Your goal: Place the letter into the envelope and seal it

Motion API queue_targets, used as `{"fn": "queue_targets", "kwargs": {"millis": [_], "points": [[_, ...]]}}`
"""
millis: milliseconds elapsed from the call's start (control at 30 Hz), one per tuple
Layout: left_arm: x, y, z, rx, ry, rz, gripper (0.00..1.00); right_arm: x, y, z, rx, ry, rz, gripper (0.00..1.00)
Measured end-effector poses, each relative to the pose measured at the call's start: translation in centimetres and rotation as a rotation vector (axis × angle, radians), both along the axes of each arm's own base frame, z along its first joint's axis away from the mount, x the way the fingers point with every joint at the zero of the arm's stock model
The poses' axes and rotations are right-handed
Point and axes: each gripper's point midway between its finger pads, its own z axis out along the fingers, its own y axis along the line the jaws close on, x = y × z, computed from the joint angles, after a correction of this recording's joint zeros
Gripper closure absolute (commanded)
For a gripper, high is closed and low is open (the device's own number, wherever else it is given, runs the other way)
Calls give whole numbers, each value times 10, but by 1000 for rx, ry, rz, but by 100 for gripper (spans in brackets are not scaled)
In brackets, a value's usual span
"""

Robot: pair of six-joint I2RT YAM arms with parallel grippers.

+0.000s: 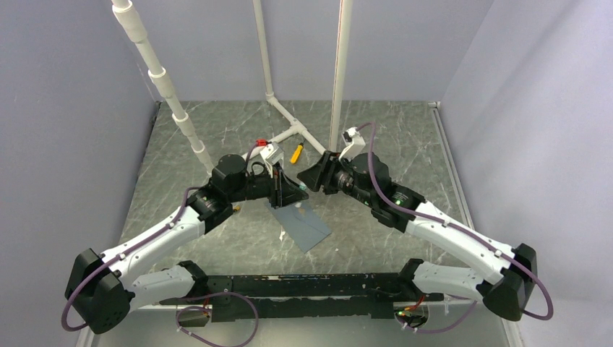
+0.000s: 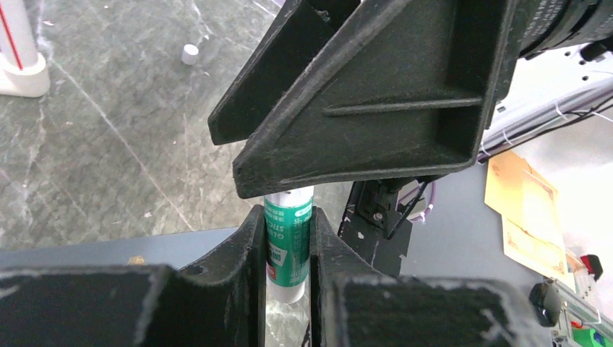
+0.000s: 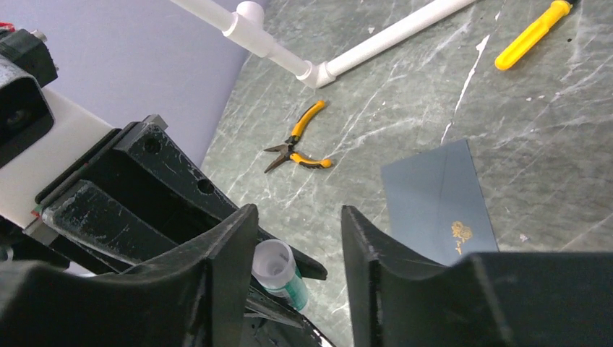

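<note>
My left gripper point(image 2: 287, 213) is shut on a green and white glue stick point(image 2: 289, 238) and holds it upright above the table. It also shows in the top view point(image 1: 280, 191). My right gripper point(image 3: 298, 213) is open, with its jaws around the stick's white top end point(image 3: 277, 264), and it meets the left gripper in the top view point(image 1: 312, 177). The slate blue-grey envelope point(image 1: 305, 224) lies flat on the table under both grippers. A small gold emblem shows on it in the right wrist view point(image 3: 437, 195). The letter is not in view on the table.
Yellow-handled pliers point(image 3: 300, 141) and a yellow tool handle point(image 1: 296, 153) lie near the white pipe frame point(image 1: 289, 130) at the back. A small white cap-like cylinder point(image 2: 190, 53) stands on the marble table. Tan paper sheets point(image 2: 528, 217) lie beyond the arm bases.
</note>
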Motion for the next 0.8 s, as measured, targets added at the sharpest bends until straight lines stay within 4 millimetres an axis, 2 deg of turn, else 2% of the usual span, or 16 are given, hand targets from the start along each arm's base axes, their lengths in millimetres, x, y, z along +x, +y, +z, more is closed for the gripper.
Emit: {"fn": "queue_targets", "kwargs": {"millis": [67,100,200,267,367,467,533,700,800], "points": [[1,1,-2,8,5,11,98,1,3,-1,-4,4,2,76],[2,1,-4,13,9,16,98,1,4,0,-3,5,2,79],[2,2,-6,23,17,22,98,-1,5,0,0,8,5,81],[2,3,-7,27,23,24,97,-3,6,0,-1,11,13,71],[2,3,-7,33,33,27,97,-6,8,0,3,15,34,49],[2,3,-3,26,31,28,98,-11,10,2,11,16,62,45],[2,3,-1,22,30,28,97,-14,10,4,16,13,76,53],[-1,4,3,10,38,27,98,-18,11,5,16,11,98,88],[-2,4,4,6,46,26,98,-18,10,5,13,6,101,100]]}}
